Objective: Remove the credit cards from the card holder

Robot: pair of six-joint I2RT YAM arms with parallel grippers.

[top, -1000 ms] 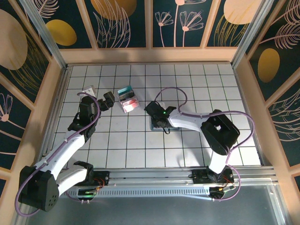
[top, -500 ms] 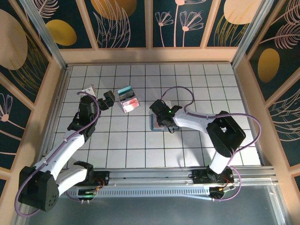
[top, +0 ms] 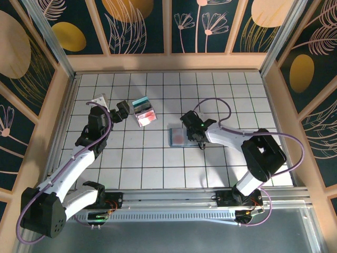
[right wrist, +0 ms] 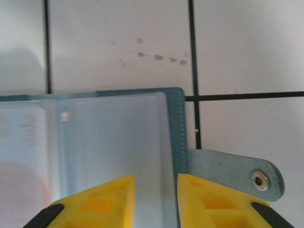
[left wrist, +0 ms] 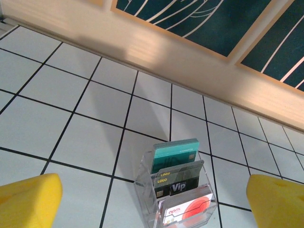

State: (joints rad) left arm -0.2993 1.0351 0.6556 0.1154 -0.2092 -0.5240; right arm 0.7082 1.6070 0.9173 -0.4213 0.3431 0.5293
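With right pincer (right wrist: pixel 156 187) near-clenched at three-o'clock edge of open blue-grey bifold card holder (right wrist: pixel 114 137), grasp untellable; risks dragging it across white tiled bench (right wrist: pixel 118 28).

A clear 3-tier stand (left wrist: pixel 144 178) sits on the white tiled table (top: pixel 158 158).

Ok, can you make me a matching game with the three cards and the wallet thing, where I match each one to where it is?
Things:
1. teal card
2. black card
3. red-and-white card
4. card holder

Places:
A. front slot of the clear stand
B. lying open and flat, outside the stand
C. back slot of the stand
D. middle slot of the stand

Pairs: 1-C, 2-D, 3-A, 4-B.
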